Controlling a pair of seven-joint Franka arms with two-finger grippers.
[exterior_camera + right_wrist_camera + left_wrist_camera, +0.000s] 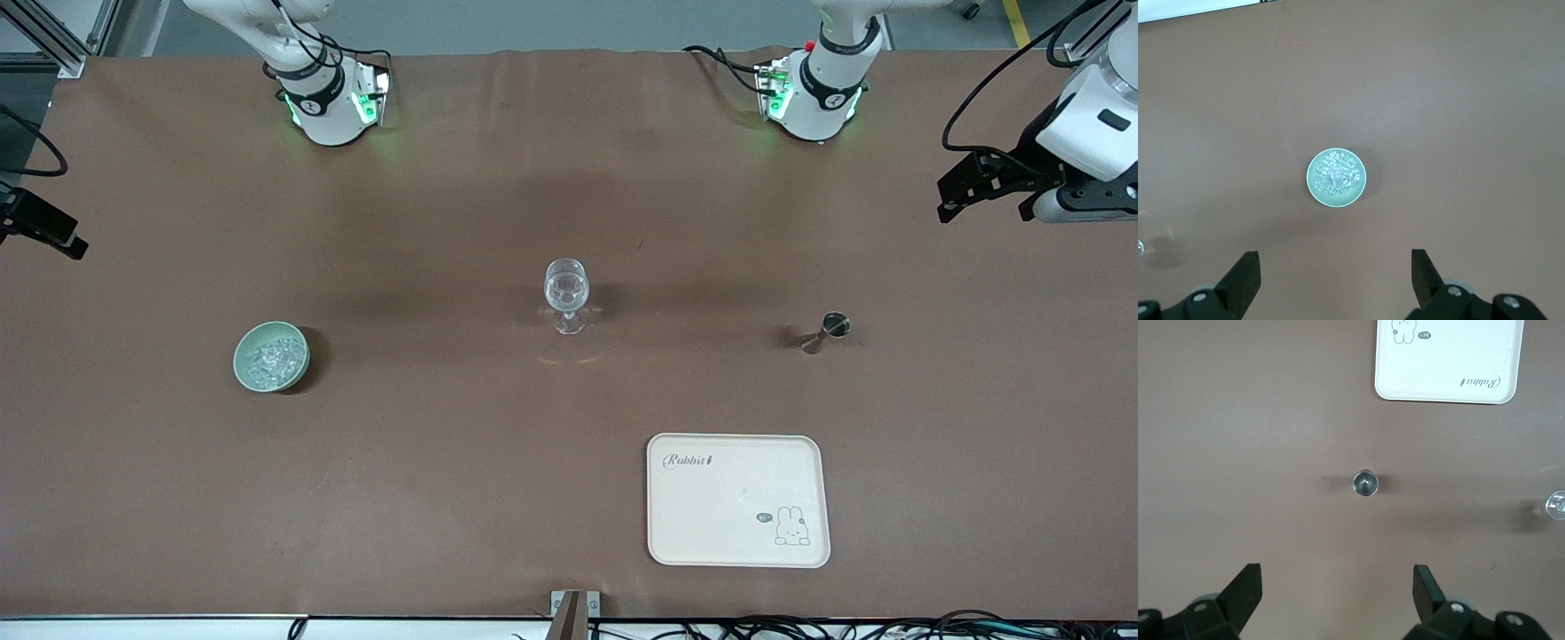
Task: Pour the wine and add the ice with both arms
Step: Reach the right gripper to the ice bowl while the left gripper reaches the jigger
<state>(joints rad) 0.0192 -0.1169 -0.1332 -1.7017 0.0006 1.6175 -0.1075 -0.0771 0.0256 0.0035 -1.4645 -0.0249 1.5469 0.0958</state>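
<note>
— Fingers?
— Both pairs spread wide, empty. The left gripper (1337, 597) hangs over bare table (444, 498) above the jigger (829, 331); the right gripper (1335, 279) hangs above the pale green bowl (271, 356).
— Layout, big to small?
— Rabbit tray (738, 500) at five o'clock from the stemmed glass (566, 294); bowl at eight; jigger at three; ice (274, 359) in the bowl.

the clear stemmed glass (566, 295) stands mid-table between the pale green bowl (248, 342), toward the right arm's end, and the small steel hourglass-shaped jigger (827, 331), toward the left arm's end. clear ice chunks (275, 359) lie in the bowl. the cream rectangular tray (711, 516) lies nearer the front camera than the jigger.
</note>
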